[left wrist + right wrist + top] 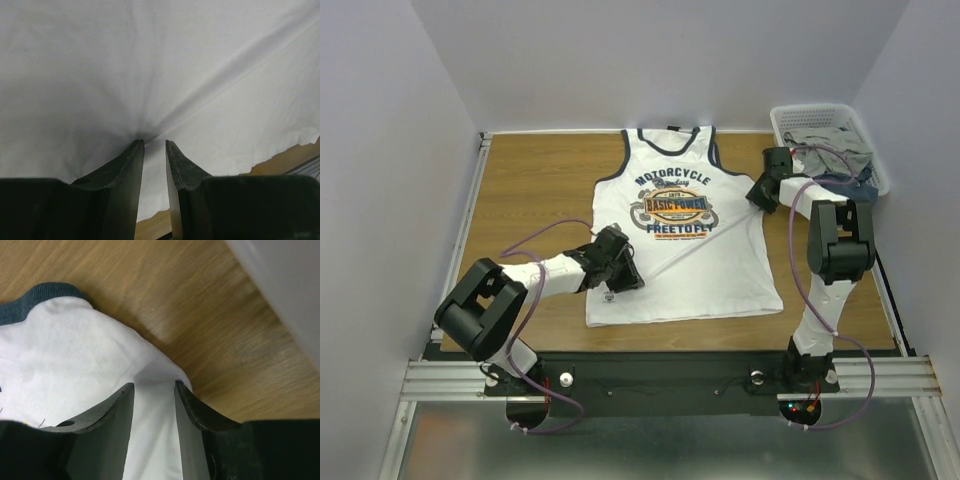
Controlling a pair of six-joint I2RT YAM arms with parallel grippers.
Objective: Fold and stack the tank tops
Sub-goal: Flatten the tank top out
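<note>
The left gripper (154, 144) is part open over the white tank top (682, 235) near its bottom left corner. The right gripper (154, 386) is part open at its right side edge. The top lies flat on the table (535, 185). It is soft, light and floppy, so hold edges.

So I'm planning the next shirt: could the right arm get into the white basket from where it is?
Probably yes. The right gripper sits at the tank top's edge, right beside the basket, which is open-topped with nothing between. It is already opening to let go of the cloth.
</note>
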